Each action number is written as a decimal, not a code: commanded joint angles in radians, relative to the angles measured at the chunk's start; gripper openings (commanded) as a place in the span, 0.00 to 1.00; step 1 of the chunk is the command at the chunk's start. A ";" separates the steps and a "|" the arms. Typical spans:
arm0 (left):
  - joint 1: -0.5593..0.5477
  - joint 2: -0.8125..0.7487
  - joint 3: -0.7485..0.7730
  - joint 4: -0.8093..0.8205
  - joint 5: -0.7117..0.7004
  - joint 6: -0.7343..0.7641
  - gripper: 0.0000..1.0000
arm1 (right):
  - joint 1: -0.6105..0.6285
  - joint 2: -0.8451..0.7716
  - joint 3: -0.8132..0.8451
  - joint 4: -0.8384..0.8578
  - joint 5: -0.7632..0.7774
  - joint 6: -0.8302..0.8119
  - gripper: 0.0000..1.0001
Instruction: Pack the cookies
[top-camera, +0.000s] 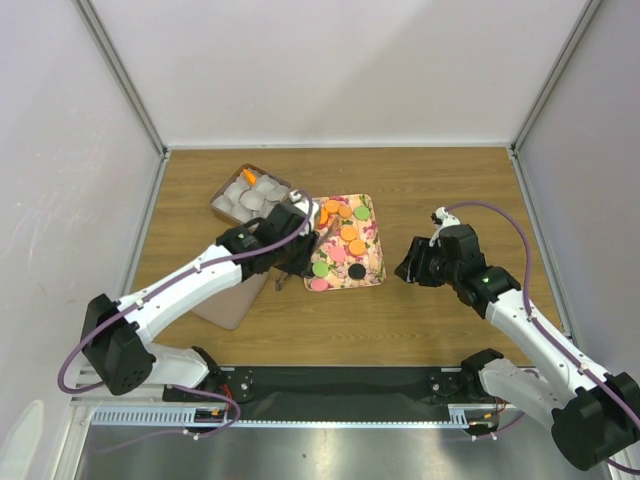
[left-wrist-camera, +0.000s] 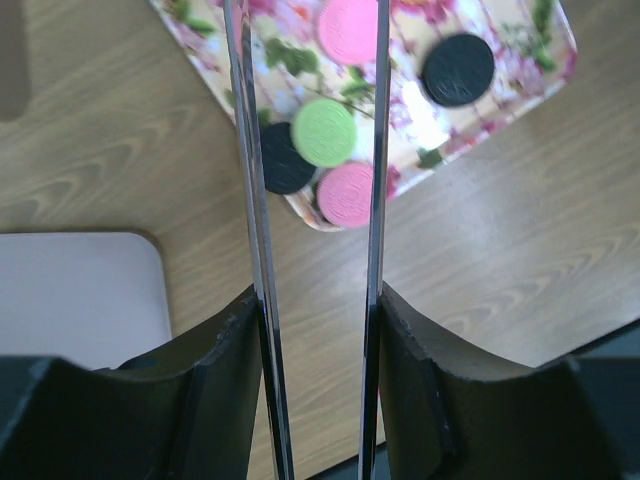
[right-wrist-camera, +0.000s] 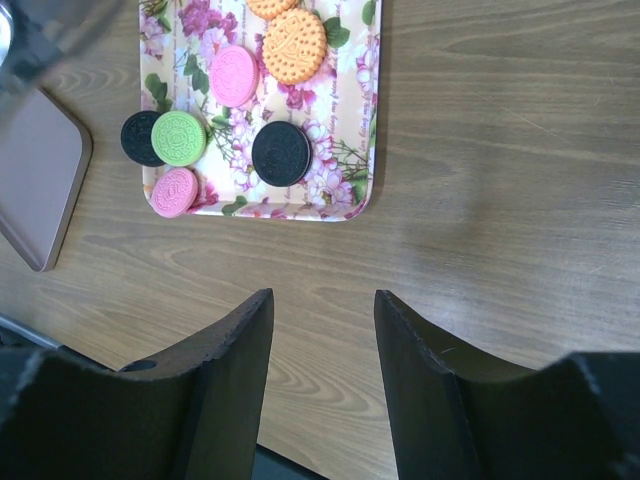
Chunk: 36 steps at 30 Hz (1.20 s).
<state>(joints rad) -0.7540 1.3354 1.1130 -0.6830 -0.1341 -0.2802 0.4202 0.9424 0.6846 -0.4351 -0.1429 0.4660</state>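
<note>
We count two arms and two end effectors over one wooden tabletop (top-camera: 440, 190). The left end effector (left-wrist-camera: 318, 300) is pinching one pair of metal tongs (left-wrist-camera: 378, 150). The two thin blades run forward from between its fingers and stand apart over the near corner of the floral tray (right-wrist-camera: 335, 195). From the top view we cannot tell whether the blade tips hold anything. The right end effector (right-wrist-camera: 318, 300) is spread and holds nothing. It hangs above bare wood just off the tray's right side.

Most of the cookies (top-camera: 349, 232) lie on that one tray. In the right wrist view we count two black, one green and two pink, plus two orange at the far end, one of which is cut off by the frame. The green one overlaps the edge of a black one at the tray's left rim. From above we make out about five orange ones, though those nearest the tongs are hard to separate.

One box (top-camera: 225, 186) sits beyond the tray to the left. It holds several white paper cups (top-camera: 262, 198), too crowded for us to count. One orange cookie (top-camera: 247, 176) rests in a far cup.
</note>
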 joint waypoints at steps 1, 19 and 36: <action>-0.056 -0.002 -0.018 0.013 -0.047 -0.025 0.50 | -0.004 -0.020 -0.005 0.026 0.012 -0.017 0.51; -0.148 0.128 -0.044 0.037 -0.085 -0.010 0.51 | -0.001 -0.024 -0.005 0.024 0.014 -0.015 0.51; -0.148 0.189 -0.030 0.062 -0.081 0.003 0.51 | 0.000 -0.030 -0.007 0.024 0.011 -0.015 0.51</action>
<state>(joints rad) -0.8948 1.5234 1.0565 -0.6529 -0.2001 -0.2871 0.4206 0.9348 0.6846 -0.4355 -0.1398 0.4660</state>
